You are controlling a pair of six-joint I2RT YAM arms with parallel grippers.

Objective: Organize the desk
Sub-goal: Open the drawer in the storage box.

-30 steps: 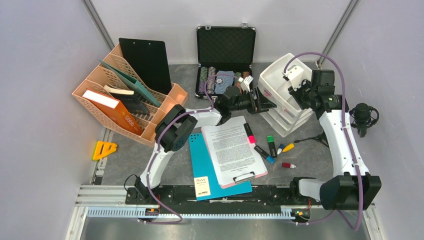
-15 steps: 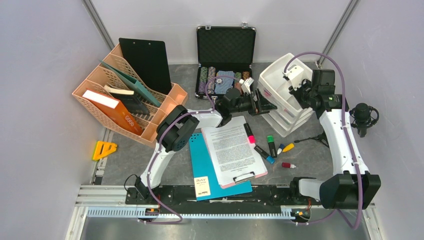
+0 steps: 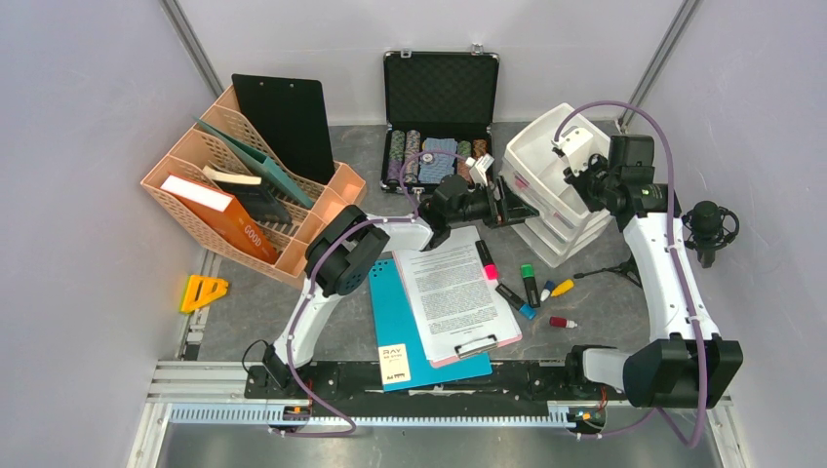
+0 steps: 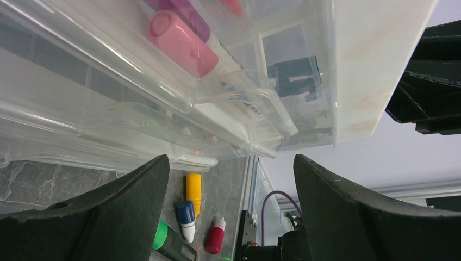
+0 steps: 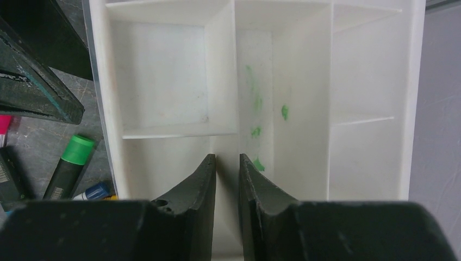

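The desk (image 3: 254, 302) is a dark grey mottled tabletop. A white drawer organiser (image 3: 546, 156) stands at the back right. My right gripper (image 3: 577, 174) is over its top tray (image 5: 163, 70); in the right wrist view its fingers (image 5: 228, 163) are closed on a divider wall of the tray. My left gripper (image 3: 507, 207) is open and empty, facing the organiser's clear drawers (image 4: 163, 109), one holding a pink marker (image 4: 182, 43). A green marker (image 3: 528, 283), a pink highlighter (image 3: 486, 260), a yellow cap (image 4: 193, 187), a blue-capped piece (image 4: 186, 217) and a red bottle (image 4: 216, 239) lie on the desk.
A clipboard with paper (image 3: 453, 292) lies on a teal notebook (image 3: 395, 322) at the front centre. An open black case of chips (image 3: 441, 107) stands at the back. An orange file rack (image 3: 244, 190) is at the left, a yellow piece (image 3: 203, 291) beside it. A microphone (image 3: 709, 226) is at the right.
My left gripper has stayed in place, open by the drawers. The right gripper has stayed on the tray.
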